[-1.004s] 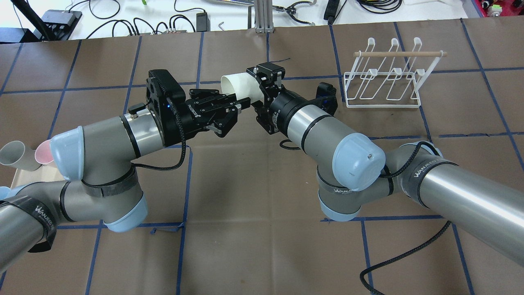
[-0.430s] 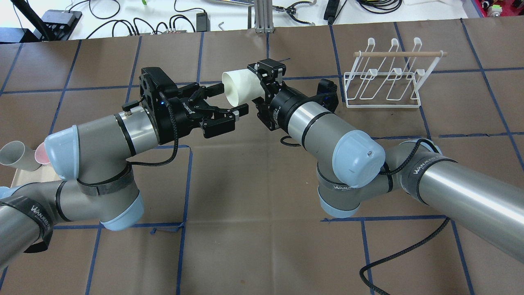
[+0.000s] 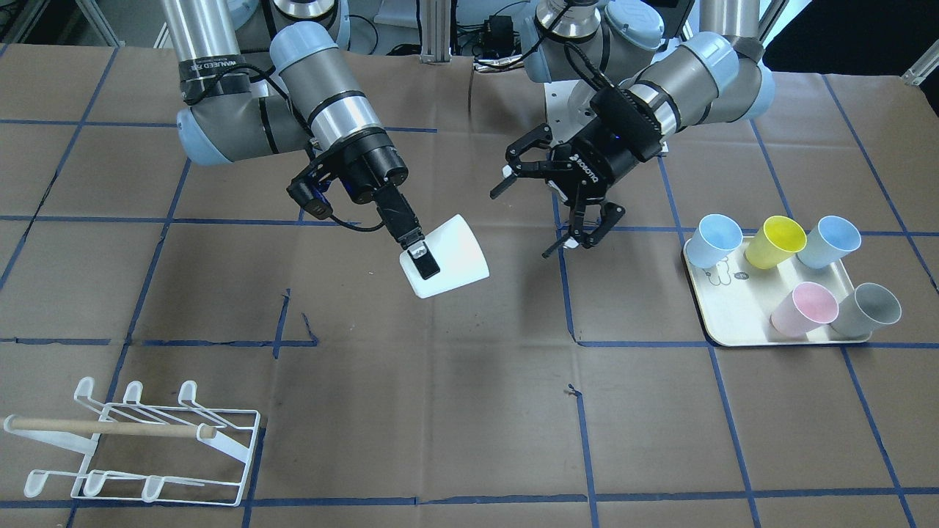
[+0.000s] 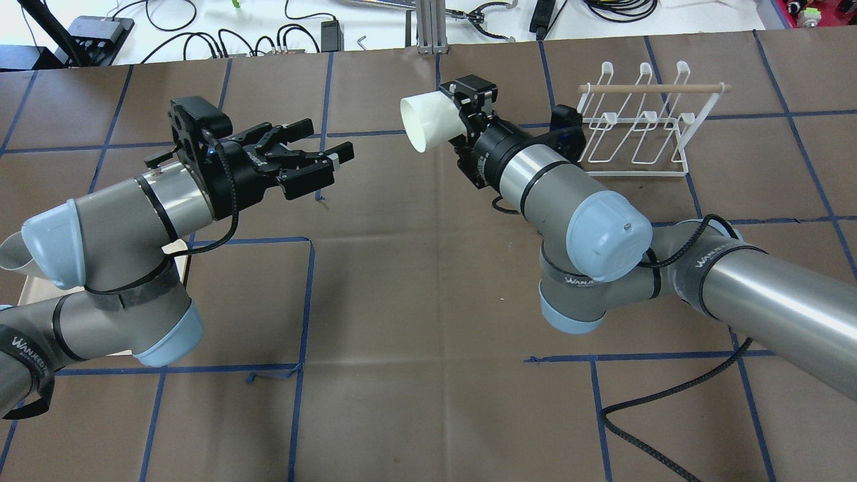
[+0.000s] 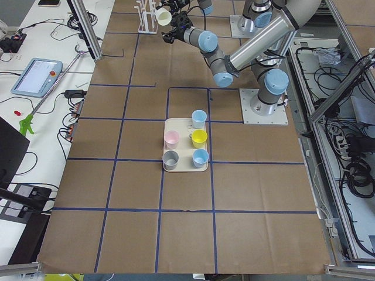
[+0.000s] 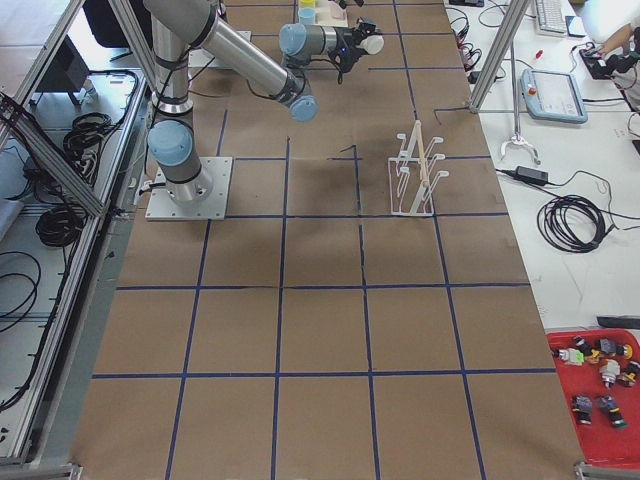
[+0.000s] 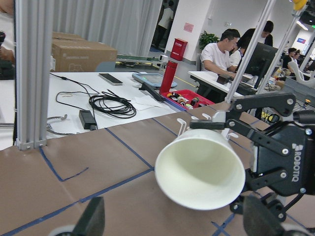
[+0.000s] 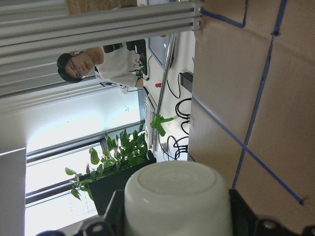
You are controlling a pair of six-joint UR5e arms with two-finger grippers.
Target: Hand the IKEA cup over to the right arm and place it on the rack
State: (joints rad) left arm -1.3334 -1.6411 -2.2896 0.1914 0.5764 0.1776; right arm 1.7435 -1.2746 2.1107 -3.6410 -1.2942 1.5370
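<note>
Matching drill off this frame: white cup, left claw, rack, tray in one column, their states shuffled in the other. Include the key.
1. white cup
2. left claw
3. rack
4. tray

A. open, holding nothing
B. loaded with cups
C. gripped in mid-air
D. no cup on it yet

Pairs: 1-C, 2-A, 3-D, 4-B

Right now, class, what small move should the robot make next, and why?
Probably carry the white cup toward the rack: the right gripper is shut on it, the left gripper is open and apart from it, so the handover looks done.
</note>
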